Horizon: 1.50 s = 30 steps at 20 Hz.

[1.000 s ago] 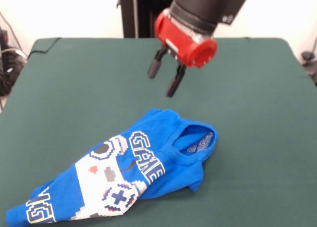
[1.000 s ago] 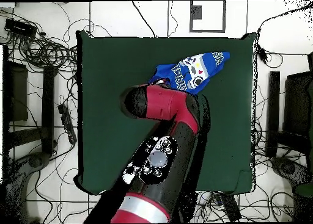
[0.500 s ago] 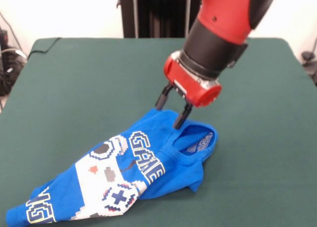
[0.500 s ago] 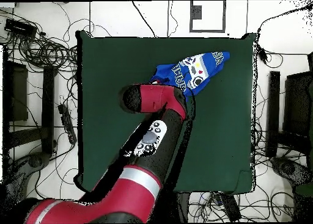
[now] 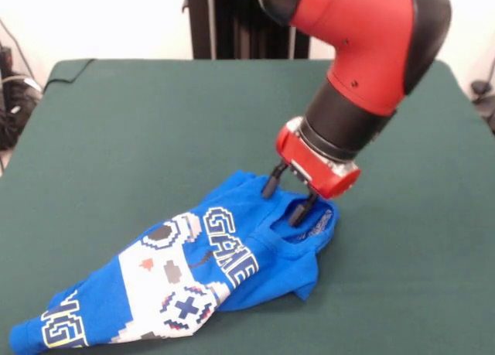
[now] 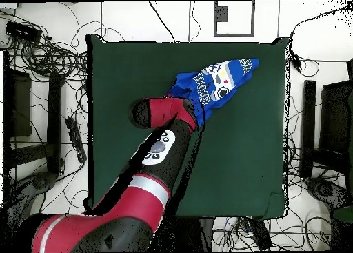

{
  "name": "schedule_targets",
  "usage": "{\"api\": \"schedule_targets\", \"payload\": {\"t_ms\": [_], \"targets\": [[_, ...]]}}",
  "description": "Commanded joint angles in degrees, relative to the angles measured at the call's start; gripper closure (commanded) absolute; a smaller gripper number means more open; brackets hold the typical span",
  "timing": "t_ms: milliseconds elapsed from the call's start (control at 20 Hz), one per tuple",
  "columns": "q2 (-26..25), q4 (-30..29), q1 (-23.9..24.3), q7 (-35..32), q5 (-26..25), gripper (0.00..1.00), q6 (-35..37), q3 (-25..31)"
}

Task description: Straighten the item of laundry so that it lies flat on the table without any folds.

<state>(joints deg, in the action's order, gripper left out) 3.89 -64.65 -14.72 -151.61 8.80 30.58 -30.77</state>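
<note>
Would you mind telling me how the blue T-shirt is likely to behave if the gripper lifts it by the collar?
The blue T-shirt lies bunched and folded, so it is probably floppy and would drape rather than hold shape. The open gripper straddles the collar, so likely only a thin layer gets pinched. The felt-like table may drag on trailing cloth.

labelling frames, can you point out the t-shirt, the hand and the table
blue T-shirt (image 5: 166,281), front view, on the controller print.
hand (image 5: 289,196), front view, midway between the fingertips at the collar.
green table (image 5: 131,131), front view, on bare felt.
</note>
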Motion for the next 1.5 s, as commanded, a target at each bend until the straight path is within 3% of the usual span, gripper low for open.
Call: {"api": "schedule_targets", "payload": {"t_ms": [50, 650, 1000, 1200, 1500], "targets": [[-5.4, 4.7, -3.5, -12.4, 5.3, 0.00, 1.4, 6.6], [-7.7, 8.9, -5.3, -14.1, 8.7, 0.00, 6.6, 4.1], [-6.8, 12.7, -4.5, -10.7, 7.1, 0.00, 15.1, 2.2], [-8.7, 16.7, -4.8, -10.7, 5.9, 0.00, 22.5, -0.3], [-10.0, 19.9, -4.8, -10.9, 4.6, 0.00, 25.6, -3.2]]}}
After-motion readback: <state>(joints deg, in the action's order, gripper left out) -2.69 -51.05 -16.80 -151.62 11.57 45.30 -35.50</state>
